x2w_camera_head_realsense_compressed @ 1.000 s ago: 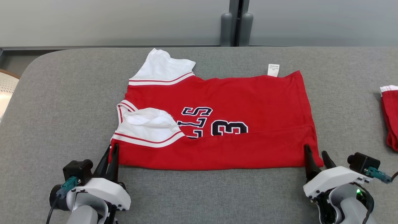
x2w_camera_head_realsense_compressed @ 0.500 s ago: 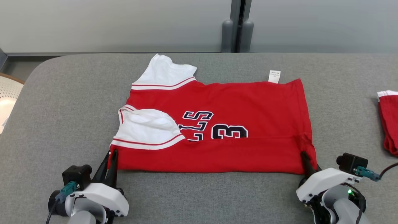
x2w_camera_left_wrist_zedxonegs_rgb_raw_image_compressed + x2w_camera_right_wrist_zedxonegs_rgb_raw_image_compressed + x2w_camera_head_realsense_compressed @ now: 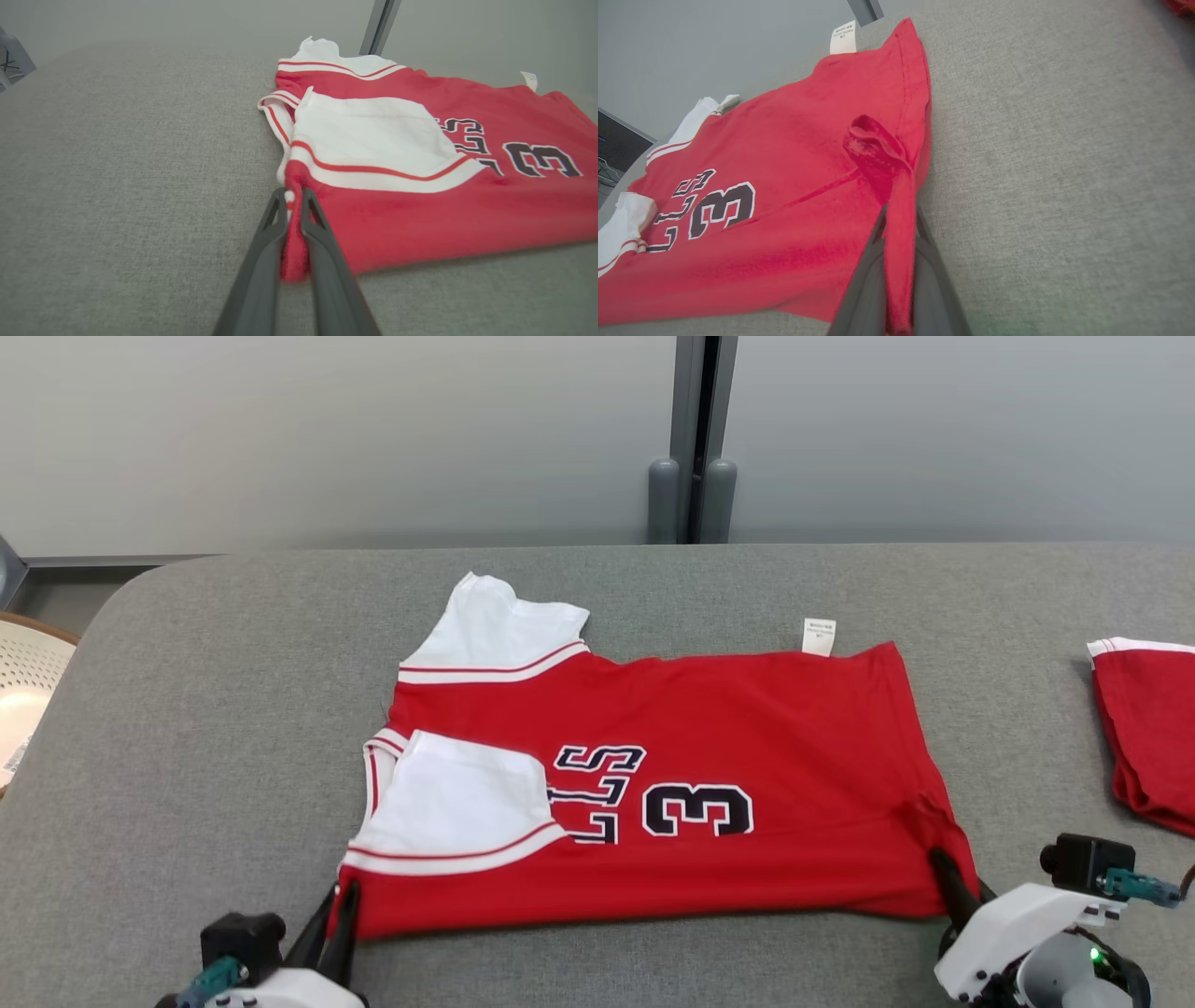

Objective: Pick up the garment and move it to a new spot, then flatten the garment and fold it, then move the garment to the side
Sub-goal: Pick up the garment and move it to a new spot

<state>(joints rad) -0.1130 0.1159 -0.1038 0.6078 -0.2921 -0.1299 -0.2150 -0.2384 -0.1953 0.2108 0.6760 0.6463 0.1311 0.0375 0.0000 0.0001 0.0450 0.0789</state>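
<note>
Garment (image 3: 653,784), a red jersey with white sleeves, lay part-folded on the grey table (image 3: 187,709), its near edge pinched at both corners. On the left, the left gripper (image 3: 292,198) was clamped on a thin bunch of hem. On the right, the right gripper (image 3: 901,210) was clamped on a twisted pucker. To my eye, either shallow bite might slip under an uneven pull, skewing the fold.

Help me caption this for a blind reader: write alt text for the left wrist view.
The left gripper is shut on the near corner of a red jersey with white sleeves and a dark number 3. It lies spread on a grey padded table.
</note>
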